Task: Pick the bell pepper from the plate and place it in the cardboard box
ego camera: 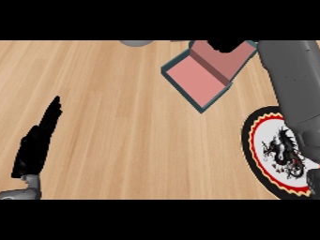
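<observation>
I hold my right hand [226,45] over the box [202,77], at the far edge of view; little of it shows, so I cannot tell whether it grips anything. The pepper is not visible: the plate [268,140] shows only its dragon print and red-yellow rim, so I judge it is hidden in that hand. To finish well, I centre over the pink floor before letting go. The box is square, teal-walled, tilted on the wooden desk [121,117]. My left hand [37,140] rests open, lower left.
</observation>
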Motion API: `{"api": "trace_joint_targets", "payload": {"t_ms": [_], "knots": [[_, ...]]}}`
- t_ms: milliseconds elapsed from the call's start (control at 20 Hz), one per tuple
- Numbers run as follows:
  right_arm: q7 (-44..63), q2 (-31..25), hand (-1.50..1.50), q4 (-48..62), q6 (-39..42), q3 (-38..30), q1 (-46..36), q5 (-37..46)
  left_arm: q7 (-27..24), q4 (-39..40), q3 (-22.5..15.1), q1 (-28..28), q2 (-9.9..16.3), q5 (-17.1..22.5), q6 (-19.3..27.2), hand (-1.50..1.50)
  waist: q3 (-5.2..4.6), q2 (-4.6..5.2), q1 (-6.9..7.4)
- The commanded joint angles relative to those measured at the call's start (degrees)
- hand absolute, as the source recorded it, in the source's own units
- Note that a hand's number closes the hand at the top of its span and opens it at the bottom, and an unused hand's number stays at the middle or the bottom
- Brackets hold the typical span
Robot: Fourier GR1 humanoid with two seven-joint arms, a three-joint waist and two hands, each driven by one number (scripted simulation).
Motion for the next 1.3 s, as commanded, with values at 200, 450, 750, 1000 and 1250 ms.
{"api": "trace_joint_targets", "payload": {"t_ms": [200,450,750,1000,1250], "knots": [[3.3,5.0,1.5,15.6,-8.7,-0.1,-5.2,3.0,1.7,-2.2,-0.8,-0.6,0.4,-0.8,-0.9,0.0,0.02,0.22,0.67],[-0.3,3.6,-1.5,23.2,-12.0,-2.1,-5.9,2.6,2.8,-2.8,-1.7,-1.4,-0.9,-0.4,-1.1,0.0,0.04,0.66,1.36],[-5.8,4.5,-1.5,23.3,-17.8,-8.7,-4.7,-3.8,1.6,-1.8,-2.0,-0.3,-1.5,-1.5,0.0,0.0,0.07,0.73,1.38],[-7.0,3.9,-1.5,21.7,-22.4,-17.0,-6.1,-11.7,2.5,0.2,-0.6,-3.9,-0.9,-0.5,-0.5,0.0,0.09,0.91,0.89],[-9.4,-1.2,-1.5,22.3,-18.5,-24.3,-6.7,-19.5,-0.5,0.2,-0.4,-0.5,-1.0,-0.6,-0.2,0.0,0.1,0.7,1.3]]}}
